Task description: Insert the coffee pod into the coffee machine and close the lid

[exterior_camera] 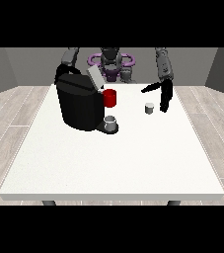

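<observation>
A black coffee machine [79, 104] stands at the table's left-middle, its grey lid [94, 78] tilted up and open. A small grey cup [111, 122] sits on the machine's drip base. The small grey coffee pod [149, 108] stands on the table to the right of the machine. The hand at the view's right [165, 99] hangs just right of the pod, fingers pointing straight down, thumb stretched out to the left above the pod, not touching it. The hand at the view's left is hidden behind the machine.
The machine's red pod holder juts from its right side. The white table [113, 163] stretches wide toward the camera, its front edge near the bottom. The robot's torso is at the far edge.
</observation>
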{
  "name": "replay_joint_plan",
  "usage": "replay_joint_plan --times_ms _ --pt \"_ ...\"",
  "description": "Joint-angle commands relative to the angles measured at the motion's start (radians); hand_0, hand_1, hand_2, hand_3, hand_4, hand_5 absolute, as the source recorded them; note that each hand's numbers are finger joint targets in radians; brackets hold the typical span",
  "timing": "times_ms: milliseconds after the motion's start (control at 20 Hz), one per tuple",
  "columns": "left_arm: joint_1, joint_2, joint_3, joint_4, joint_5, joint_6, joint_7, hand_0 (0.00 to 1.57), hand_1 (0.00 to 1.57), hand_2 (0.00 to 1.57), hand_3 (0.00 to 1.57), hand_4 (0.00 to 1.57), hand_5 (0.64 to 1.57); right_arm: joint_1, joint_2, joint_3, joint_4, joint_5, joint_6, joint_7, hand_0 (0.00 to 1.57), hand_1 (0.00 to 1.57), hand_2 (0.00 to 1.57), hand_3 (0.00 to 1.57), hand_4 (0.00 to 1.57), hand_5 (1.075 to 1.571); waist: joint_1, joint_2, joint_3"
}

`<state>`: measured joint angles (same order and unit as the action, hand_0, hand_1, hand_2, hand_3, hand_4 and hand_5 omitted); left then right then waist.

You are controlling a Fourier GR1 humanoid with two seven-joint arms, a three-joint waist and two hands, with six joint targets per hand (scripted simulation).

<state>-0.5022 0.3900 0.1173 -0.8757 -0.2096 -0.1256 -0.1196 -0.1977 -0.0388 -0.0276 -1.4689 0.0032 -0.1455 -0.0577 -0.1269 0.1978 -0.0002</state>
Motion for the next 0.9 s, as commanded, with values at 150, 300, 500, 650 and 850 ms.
replay_joint_plan --times_ms 150,300,500,650,850 --pt "-0.007 -0.028 -0.032 0.099 -0.080 0.029 0.017 0.65 0.65 0.72 0.35 0.00 1.571 -0.016 -0.011 -0.028 0.059 0.004 -0.019 0.048 0.00 0.00 0.00 0.00 0.41 1.571 0.022 -0.053 0.0000" --pt "-0.050 0.058 0.016 0.197 -0.095 0.042 -0.074 0.76 0.76 0.82 0.51 0.00 1.571 -0.013 0.024 0.055 -0.020 0.056 -0.034 0.055 0.00 0.00 0.00 0.00 0.39 1.571 -0.034 0.033 -0.0007" --pt "-0.060 0.038 -0.066 0.189 -0.189 0.063 -0.036 0.58 0.58 0.72 0.47 0.00 1.571 -0.094 0.000 -0.008 0.025 0.014 -0.029 0.086 0.00 0.00 0.00 0.00 0.43 1.571 -0.007 0.014 -0.0001" --pt "-0.062 0.037 -0.062 0.241 -0.218 0.109 -0.126 0.54 0.54 0.69 0.44 0.00 1.571 -0.039 0.033 0.041 0.008 0.044 -0.037 0.051 0.00 0.00 0.00 0.00 0.45 1.571 -0.032 0.041 -0.0004" --pt "-0.116 0.071 -0.051 0.271 -0.252 0.134 -0.123 0.67 0.67 0.81 0.55 0.00 1.571 -0.050 0.031 0.038 0.023 0.065 -0.054 0.027 0.00 0.00 0.00 0.00 0.52 1.571 -0.032 0.044 -0.0003"
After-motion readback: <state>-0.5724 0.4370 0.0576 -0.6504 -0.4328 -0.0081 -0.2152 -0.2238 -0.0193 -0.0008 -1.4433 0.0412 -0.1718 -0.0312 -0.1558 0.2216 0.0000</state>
